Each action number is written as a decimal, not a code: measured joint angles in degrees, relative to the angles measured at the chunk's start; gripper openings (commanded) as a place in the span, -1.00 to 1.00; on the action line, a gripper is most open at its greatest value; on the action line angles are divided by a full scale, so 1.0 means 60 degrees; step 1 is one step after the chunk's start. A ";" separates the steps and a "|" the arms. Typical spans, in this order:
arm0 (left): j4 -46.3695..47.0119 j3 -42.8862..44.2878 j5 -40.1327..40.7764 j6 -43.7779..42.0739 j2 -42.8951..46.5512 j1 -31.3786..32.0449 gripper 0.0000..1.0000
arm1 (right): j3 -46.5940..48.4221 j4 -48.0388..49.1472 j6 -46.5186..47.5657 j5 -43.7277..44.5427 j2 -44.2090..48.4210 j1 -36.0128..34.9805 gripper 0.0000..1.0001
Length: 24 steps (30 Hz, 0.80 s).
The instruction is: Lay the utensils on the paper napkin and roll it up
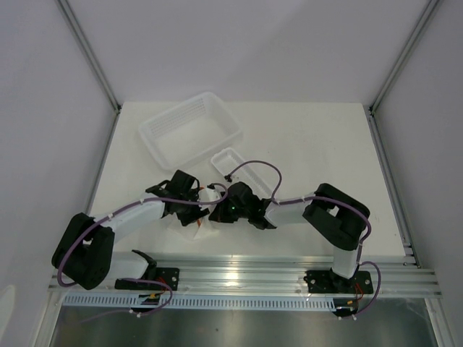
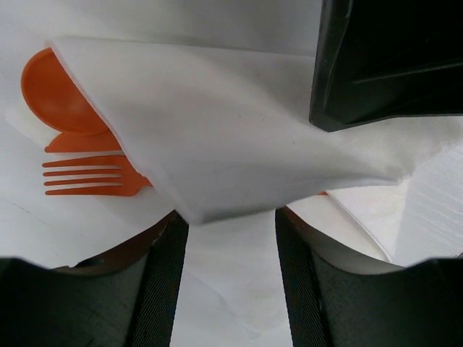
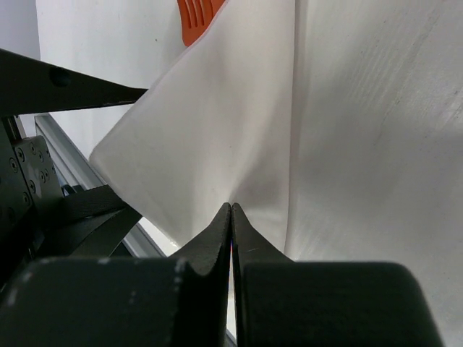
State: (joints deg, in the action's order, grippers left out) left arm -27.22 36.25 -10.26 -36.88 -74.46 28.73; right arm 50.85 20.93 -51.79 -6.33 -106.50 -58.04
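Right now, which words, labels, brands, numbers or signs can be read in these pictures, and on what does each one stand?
None can be read.
The napkin, fork, spoon, tray and basket carry no print.
Coloured bits near the left base are too small to tell.
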 measured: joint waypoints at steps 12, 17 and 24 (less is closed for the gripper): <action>-0.0007 0.0331 -0.0018 -0.0004 -0.0601 0.0000 0.08 | -0.0033 -0.0554 0.0084 0.0386 0.0306 0.0160 -1.00; -0.0036 0.0433 0.0029 -0.0004 -0.0769 0.0000 0.08 | -0.0047 -0.0528 0.0149 0.0390 0.0306 0.0233 -1.00; -0.0055 0.0481 0.0015 0.0066 -0.0780 0.0000 0.13 | -0.0044 -0.0350 0.0171 0.0229 0.0266 0.0306 -1.00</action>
State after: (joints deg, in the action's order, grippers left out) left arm -27.55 39.13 -10.17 -36.49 -79.13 28.73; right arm 50.59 18.83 -50.76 -4.95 -104.90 -56.21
